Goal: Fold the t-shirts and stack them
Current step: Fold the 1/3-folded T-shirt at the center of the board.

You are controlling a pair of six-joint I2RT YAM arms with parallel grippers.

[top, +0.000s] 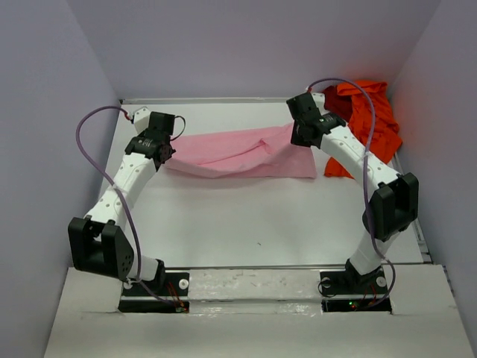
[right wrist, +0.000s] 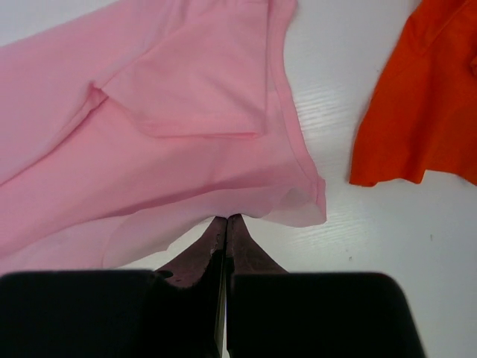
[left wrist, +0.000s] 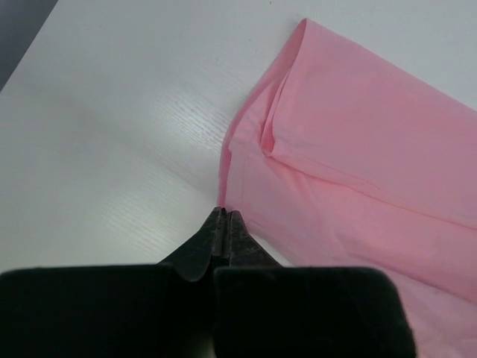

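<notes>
The near half of the table is bare and open to pass; the pink t-shirt spans the far middle, strung between the left gripper and the right gripper, barring that band. The orange t-shirt fills the far right corner, with a bare strip between the shirts; walls close the left, far and right edges.

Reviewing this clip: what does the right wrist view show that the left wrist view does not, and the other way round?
Only the right wrist view shows the orange-red t-shirt, lying to the right with bare table between it and the pink t-shirt, and the right fingers. Only the left wrist view shows the left fingers and a dark strip past the table edge. Both show the pink t-shirt with a folded-over side, the white table, and closed fingers pinching the pink cloth's edge.
</notes>
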